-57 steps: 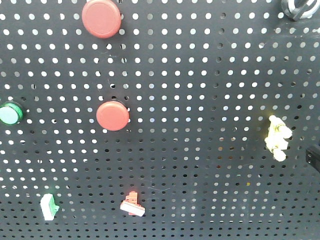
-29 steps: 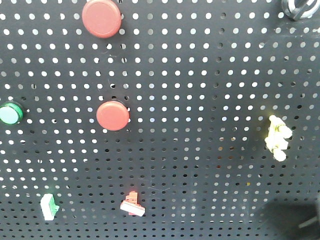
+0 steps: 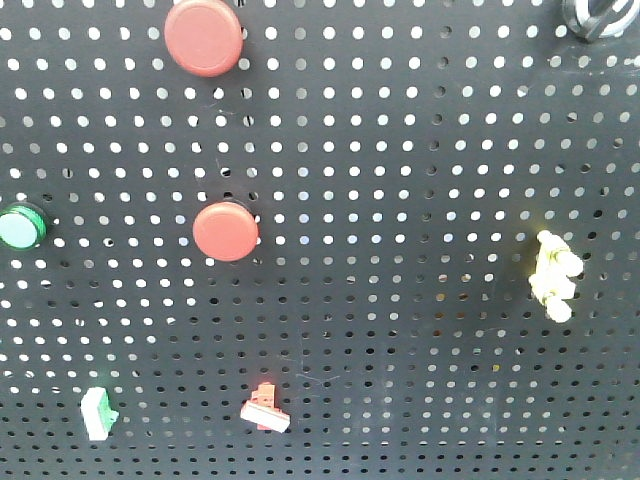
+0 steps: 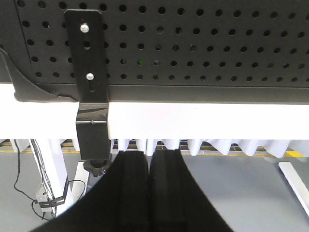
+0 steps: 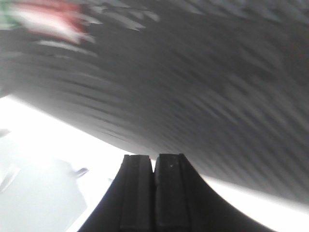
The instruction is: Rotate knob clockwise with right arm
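Knob (image 3: 555, 275) untouched on pegboard (image 3: 400, 200), bar near upright. Right gripper (image 5: 153, 166) fingers together, empty; view blurred. Left gripper (image 4: 148, 159) fingers together, parked low.

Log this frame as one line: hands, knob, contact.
right hand: shut, empty, view blurred | left hand: shut, empty, below the pegboard | knob: on pegboard, untouched | no arm in front view

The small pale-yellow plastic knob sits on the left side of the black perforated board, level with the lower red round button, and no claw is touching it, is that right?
Not quite. The small pale-yellow plastic knob sits on the right side of the black perforated board, not the left, as the exterior front-facing view shows. The rest holds: it is roughly level with the lower red round button, and no claw is touching it.
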Controlling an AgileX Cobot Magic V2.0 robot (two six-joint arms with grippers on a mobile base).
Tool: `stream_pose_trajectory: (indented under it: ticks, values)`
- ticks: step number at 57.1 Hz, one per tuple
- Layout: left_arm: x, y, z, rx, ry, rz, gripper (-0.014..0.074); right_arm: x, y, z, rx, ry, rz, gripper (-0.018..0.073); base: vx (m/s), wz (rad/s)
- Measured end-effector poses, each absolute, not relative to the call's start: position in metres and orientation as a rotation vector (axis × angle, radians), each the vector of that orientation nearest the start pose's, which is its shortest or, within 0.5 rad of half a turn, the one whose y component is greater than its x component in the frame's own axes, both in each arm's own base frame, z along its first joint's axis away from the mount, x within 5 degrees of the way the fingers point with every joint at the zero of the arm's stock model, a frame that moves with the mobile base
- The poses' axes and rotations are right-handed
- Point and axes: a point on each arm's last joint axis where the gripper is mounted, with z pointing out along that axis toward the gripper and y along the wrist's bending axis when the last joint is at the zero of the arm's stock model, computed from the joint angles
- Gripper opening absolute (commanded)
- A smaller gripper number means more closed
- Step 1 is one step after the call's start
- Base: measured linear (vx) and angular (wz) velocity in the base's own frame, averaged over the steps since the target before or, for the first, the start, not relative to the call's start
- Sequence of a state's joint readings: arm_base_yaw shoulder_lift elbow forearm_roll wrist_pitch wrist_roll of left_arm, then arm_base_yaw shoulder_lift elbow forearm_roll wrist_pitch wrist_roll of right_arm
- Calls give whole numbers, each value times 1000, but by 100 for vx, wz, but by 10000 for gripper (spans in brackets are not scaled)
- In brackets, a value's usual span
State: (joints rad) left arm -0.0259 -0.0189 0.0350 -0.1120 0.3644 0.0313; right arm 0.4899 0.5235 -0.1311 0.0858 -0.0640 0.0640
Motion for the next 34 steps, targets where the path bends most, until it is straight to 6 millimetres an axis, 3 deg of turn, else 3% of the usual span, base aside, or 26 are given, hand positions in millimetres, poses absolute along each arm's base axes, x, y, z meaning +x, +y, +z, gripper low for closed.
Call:
stream_pose_trajectory:
  ticks: [11, 24, 34]
  values:
    - [52, -5, 170, -17, 1863, -106, -6, 75, 16, 192, -114, 1727, 204, 33, 0, 0]
    - [52, -5, 170, -17, 1863, -106, -6, 58, -1, 197, -33, 1580, -49, 33, 0, 0]
    - [52, -5, 170, -17, 1863, -106, -6, 57, -2, 195, -58, 1593, -101, 33, 0, 0]
